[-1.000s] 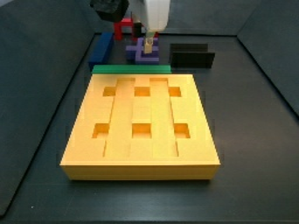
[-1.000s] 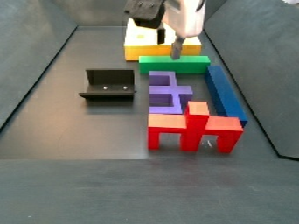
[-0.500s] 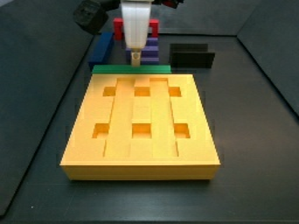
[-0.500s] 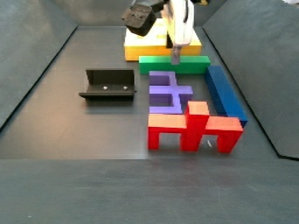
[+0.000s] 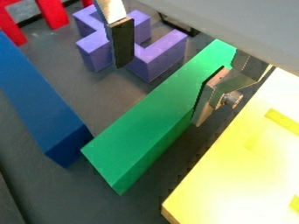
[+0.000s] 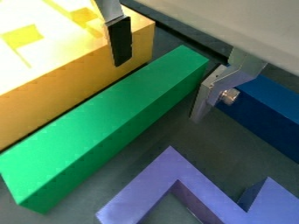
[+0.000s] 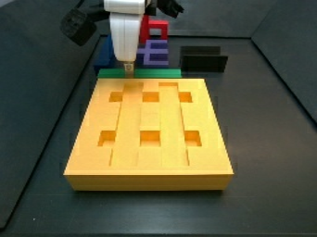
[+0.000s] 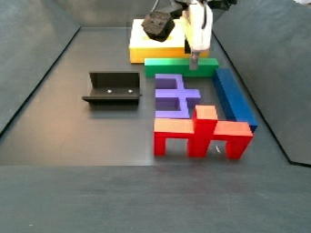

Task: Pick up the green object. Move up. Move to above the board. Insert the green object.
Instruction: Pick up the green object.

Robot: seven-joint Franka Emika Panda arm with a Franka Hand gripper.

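Where gripper [image 6: 163, 72] hovers: jaws wide astride green object [image 6: 105, 131], apart.

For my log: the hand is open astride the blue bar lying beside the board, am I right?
Not quite: the hand is open astride the green bar, not the blue bar. The green bar lies beside the board, as both wrist views show.
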